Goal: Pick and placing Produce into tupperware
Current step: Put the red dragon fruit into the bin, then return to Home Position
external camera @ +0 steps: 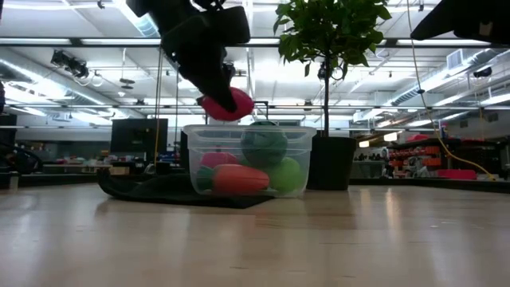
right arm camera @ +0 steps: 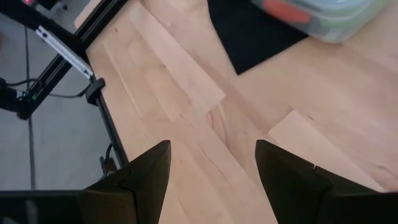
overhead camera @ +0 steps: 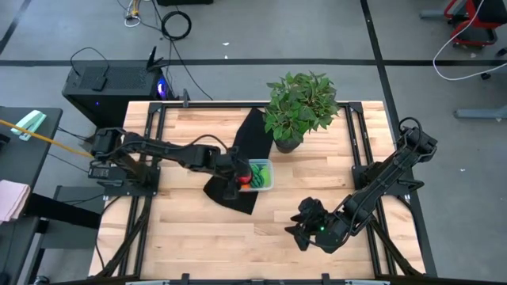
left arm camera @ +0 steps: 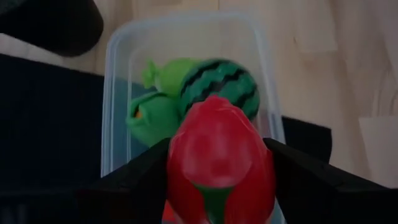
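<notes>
Pale wooden planks make up your table (overhead camera: 198, 237), set on a grey floor with cables and a black computer case (overhead camera: 111, 83) behind it. Near the middle sits the tupperware (overhead camera: 268, 168), a clear box with one end resting on the black cloth (overhead camera: 249, 138) and the other on bare wood. Inside it you can count, from the left wrist view, the dark green striped ball (left arm camera: 221, 84) and two bright green pieces (left arm camera: 155, 115) pressed beside it; the low view adds an orange-red piece (external camera: 239, 178) lying against the front wall and a reddish shape behind it that is hard to make out. Your left claw (overhead camera: 236, 179) hangs directly over the box's cloth end, its two fingers clamped against the sides of a red piece (left arm camera: 217, 162), which is above the rim and not touching the contents. Your right claw (overhead camera: 303, 226) waits well above bare wood near the table's front right, well apart from the box, fingers spread wide with nothing between them. One leafy potted plant (overhead camera: 299, 107) stands just behind the box, near the cloth's far end.
</notes>
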`<state>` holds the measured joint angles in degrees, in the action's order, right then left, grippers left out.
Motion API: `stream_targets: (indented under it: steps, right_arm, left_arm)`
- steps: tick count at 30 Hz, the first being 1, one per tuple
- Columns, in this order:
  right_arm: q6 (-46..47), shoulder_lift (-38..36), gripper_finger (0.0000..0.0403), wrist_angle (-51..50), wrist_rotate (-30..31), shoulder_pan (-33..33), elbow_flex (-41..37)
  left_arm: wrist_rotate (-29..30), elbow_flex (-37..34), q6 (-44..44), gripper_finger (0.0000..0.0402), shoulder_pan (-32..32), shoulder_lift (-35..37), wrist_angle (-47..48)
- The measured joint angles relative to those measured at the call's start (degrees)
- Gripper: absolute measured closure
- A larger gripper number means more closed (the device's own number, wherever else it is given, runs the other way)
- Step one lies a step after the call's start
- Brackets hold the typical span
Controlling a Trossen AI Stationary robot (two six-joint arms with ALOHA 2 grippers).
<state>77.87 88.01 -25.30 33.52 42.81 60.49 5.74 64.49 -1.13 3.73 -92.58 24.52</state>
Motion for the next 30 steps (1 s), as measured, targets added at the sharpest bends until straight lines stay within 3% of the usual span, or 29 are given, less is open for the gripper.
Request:
stream_targets:
  steps: [18,22,30]
  right_arm:
    - [-1.99,0.0,0.0163,-0.68,4.31,0.0,0.0]
    - [0.32,0.0,0.0164,-1.71,6.55,0.02,0.0]
    - [7.9,0.0,0.019,-3.78,14.56,1.66,0.04]
  left_arm:
    - [-0.12,0.0,-4.52,0.012,-2.69,-0.01,3.77]
    - [-3.48,-0.04,-3.93,0.012,-2.67,0.71,3.16]
    - [-4.52,-0.07,-3.81,0.012,-3.49,11.06,-2.6]
